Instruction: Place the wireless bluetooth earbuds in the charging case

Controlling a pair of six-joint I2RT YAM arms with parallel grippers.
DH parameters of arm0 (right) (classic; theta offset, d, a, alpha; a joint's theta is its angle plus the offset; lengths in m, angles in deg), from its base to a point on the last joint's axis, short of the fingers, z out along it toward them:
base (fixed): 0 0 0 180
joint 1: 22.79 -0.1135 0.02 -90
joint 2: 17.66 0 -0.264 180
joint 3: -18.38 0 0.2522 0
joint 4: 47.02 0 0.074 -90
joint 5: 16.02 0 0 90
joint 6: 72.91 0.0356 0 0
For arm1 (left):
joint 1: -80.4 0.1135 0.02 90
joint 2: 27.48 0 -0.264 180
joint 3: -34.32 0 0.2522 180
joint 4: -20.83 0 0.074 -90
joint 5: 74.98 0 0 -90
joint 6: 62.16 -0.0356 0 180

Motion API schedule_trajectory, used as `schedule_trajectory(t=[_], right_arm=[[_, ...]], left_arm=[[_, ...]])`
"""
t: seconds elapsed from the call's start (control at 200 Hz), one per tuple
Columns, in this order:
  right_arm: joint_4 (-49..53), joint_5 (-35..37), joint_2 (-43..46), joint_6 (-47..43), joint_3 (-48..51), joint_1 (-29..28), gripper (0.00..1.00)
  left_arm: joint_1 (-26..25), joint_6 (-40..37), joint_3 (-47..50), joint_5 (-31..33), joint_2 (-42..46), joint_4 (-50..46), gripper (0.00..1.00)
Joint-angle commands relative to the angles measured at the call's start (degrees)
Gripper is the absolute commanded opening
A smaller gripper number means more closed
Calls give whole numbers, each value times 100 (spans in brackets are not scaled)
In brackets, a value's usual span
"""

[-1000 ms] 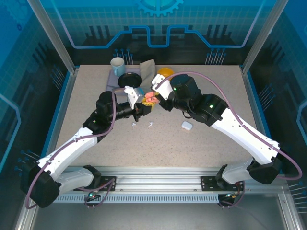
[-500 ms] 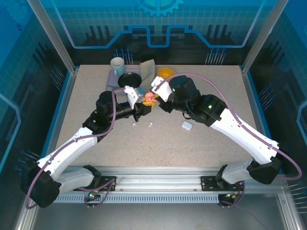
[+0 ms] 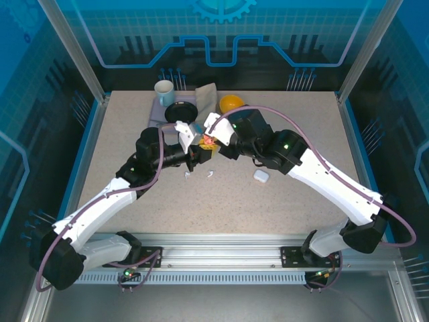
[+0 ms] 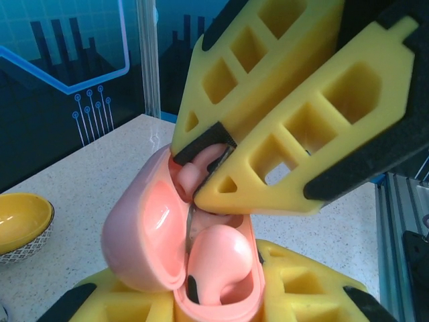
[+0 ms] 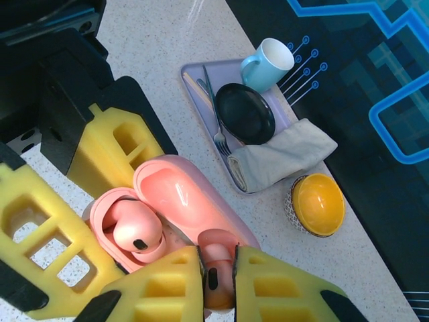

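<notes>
Clamped between the yellow fingers (image 4: 305,285) of the left gripper (image 3: 203,151): a salmon-pink rounded plastic charging case (image 4: 144,228), lid hinged open. Already seated in one well of that case: a salmon-pink stemmed plastic earbud (image 4: 218,258).

Pinched tight between the yellow fingertips of the right gripper (image 5: 217,272): a second salmon-pink stemmed earbud (image 5: 216,265), pressed against the case's mouth at the free well, just beside the seated one. Cannot tell whether inside the well yet. Seen from the left wrist, crossing down over the case from above with tips touching its opening.

Lying loose on the speckled grey tabletop (image 3: 268,215), on the near side of the left gripper and apart from both sets of jaws: one tiny white stemmed plastic earbud (image 3: 188,176) and another white earbud (image 3: 210,174). To their right, closed: a small white rounded case (image 3: 261,176).

At the far edge: a lilac tray (image 5: 193,75) carrying a pale blue mug (image 5: 268,60), a black dish (image 5: 244,114), a fork (image 5: 214,124) and a folded grey cloth (image 5: 281,154). Beside the tray: a yellow bowl (image 5: 316,204).
</notes>
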Motion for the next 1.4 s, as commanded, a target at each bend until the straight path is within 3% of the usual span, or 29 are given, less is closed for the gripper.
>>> schedule_trajectory(t=[0.0,0.25,0.65,0.885,1.015,1.246,1.321,1.396], right_arm=[[160,-78,-75,-127,-239,-151,9],[151,30,-144,-144,-421,-151,26],[49,-93,-170,0,-739,-50,35],[-74,-338,-128,322,-889,157,47],[-103,-542,-63,1039,-1017,550,50],[46,-1569,161,3393,-967,1408,50],[133,-1944,173,3795,-899,1498,46],[160,-2200,172,3978,-814,1503,35]], left_arm=[[30,-100,-257,-164,-22,202,0],[28,-13,-161,-183,-42,308,0],[36,21,-37,-126,-28,408,0],[36,70,17,-116,-29,484,0],[35,50,34,-82,-6,475,0],[39,92,175,163,52,693,0],[38,109,193,189,49,740,0],[43,110,192,182,37,747,0]])
